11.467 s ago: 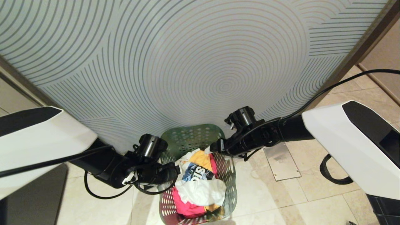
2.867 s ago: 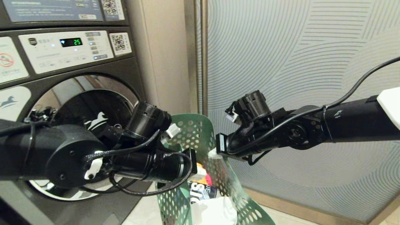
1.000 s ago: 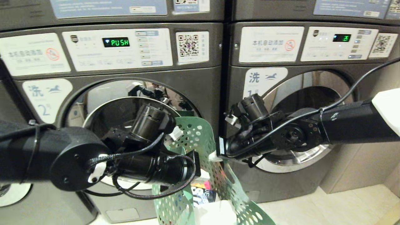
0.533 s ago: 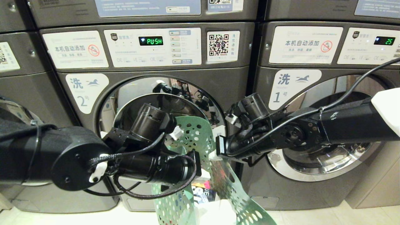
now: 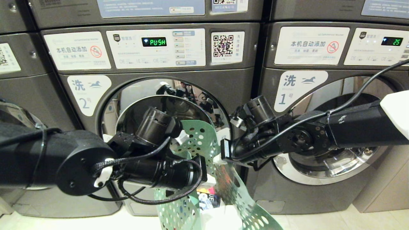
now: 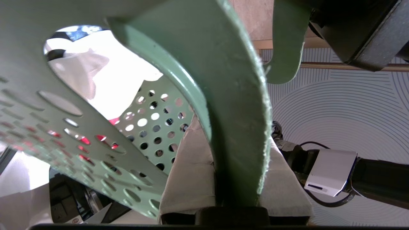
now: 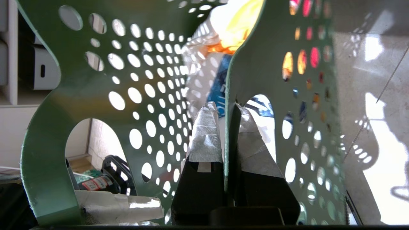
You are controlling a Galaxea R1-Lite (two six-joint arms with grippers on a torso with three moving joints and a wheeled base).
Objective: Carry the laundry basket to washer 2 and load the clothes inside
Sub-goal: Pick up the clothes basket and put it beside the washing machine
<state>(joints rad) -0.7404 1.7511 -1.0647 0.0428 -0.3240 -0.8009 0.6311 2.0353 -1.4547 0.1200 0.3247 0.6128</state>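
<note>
The laundry basket [image 5: 204, 150] is held up in front of washer 2 [image 5: 153, 95], just below and slightly toward washer 1 [image 5: 319, 111] from the round chrome-rimmed door [image 5: 166, 108], which is closed. The basket is carried by both arms: the left gripper [image 6: 235, 179] is pinched on a handle strip of the green rim, and the right gripper [image 7: 228, 137] is pinched on the thin wall of the opposite side, its taped fingers [image 7: 204, 134] pressed against the plastic from both sides. The clothes [image 5: 209, 199] are seen low in the basket, a white piece uppermost beside a dark blue one with white lettering, with yellow and red showing through the holes in the right wrist view.

The carrying step is judged nearly complete, since the basket is already facing washer 2. The basket is best set down close in front of the washer, yet low and far enough back for the door to swing past it. Both arms should be lowered together and kept level, so that the flexible walls are not twisted and nothing is spilled. The pinches should be released only once the basket's weight is borne by the floor. The door must be opened before any garment is lifted
</note>
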